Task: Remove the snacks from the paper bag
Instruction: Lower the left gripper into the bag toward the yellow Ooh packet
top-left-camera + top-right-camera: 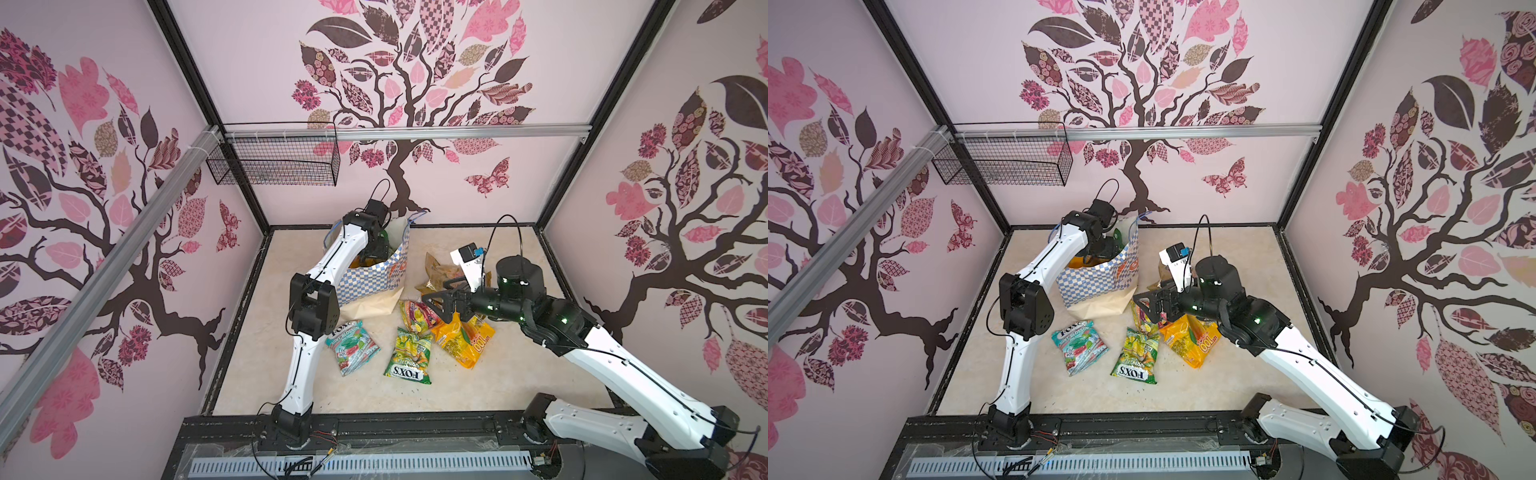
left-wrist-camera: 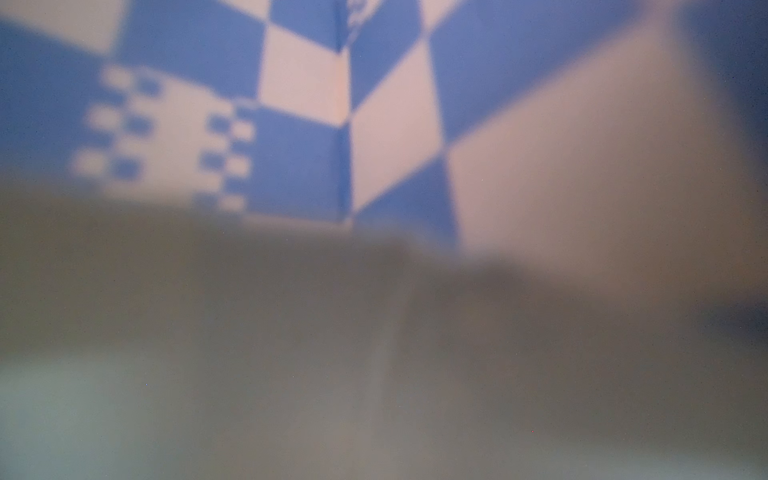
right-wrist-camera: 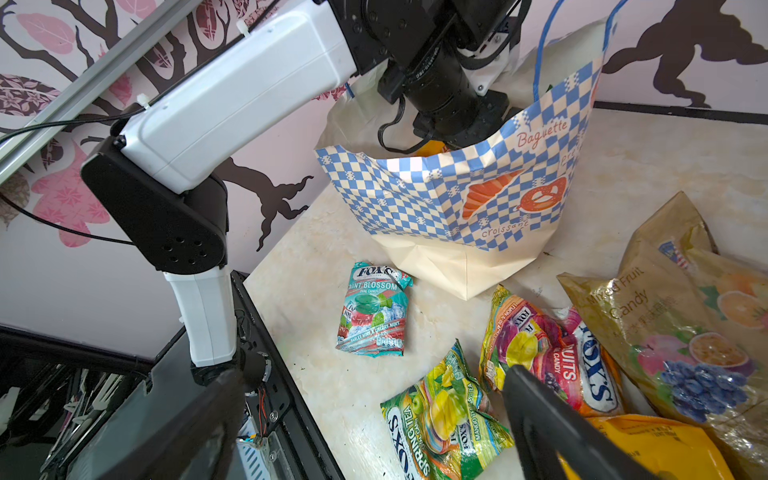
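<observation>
The left gripper [image 1: 375, 250] is reaching deep inside the standing paper bag [image 1: 365, 282]; whether its jaws are apart cannot be told. Snacks [image 1: 415, 313] are lying on the tabletop [image 1: 519, 374] beside the bag: teal packet [image 1: 352, 347], green packet [image 1: 409, 357], yellow bag [image 1: 465, 340]. The right gripper [image 1: 434, 309] is hovering above them, jaws wide apart.

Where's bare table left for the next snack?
Bare: the front strip between the green packet and the front rail; also the back right corner behind the gold-brown bag. Crowded: beside the paper bag, where packets overlap under the right hand.
</observation>
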`<state>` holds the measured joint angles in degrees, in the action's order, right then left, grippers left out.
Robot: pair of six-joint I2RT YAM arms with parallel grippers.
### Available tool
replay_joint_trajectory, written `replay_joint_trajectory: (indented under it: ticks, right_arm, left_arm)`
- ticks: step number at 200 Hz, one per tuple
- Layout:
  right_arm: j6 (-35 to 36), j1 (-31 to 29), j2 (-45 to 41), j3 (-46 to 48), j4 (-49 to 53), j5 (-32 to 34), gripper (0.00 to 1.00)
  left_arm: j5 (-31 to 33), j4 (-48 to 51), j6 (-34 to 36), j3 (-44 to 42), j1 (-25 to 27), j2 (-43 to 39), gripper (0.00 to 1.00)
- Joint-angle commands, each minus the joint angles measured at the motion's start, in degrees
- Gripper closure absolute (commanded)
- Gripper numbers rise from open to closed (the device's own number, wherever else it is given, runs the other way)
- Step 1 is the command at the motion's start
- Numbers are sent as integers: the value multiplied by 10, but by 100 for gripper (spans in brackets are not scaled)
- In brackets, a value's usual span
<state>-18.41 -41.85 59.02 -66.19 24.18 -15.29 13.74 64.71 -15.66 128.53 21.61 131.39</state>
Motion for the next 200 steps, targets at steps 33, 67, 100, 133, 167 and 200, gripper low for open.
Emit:
replay_joint_trajectory:
  ticks: [33,67,100,133,167,200]
  right_arm:
    - [-12,2,-15,4,-8,2,0]
    - [-17,3,-7,0,-17,-12,0]
    - [-23,3,-5,-3,-20,-21,0]
    - [-26,3,-7,-1,-19,-17,0]
    - [-29,3,-4,-1,-21,-17,0]
    - [-33,3,-3,4,-25,-8,1]
  left_arm:
    - [-36,-79,-20,-86,-1,26,8]
    - [-40,-109,-29,-146,4,4,7]
    - [-33,-141,-32,-169,3,6,11]
    - [-44,-137,-33,-169,3,13,47]
    - [-42,-134,-31,-169,3,-9,86]
    - [-39,-124,-29,-164,3,-37,100]
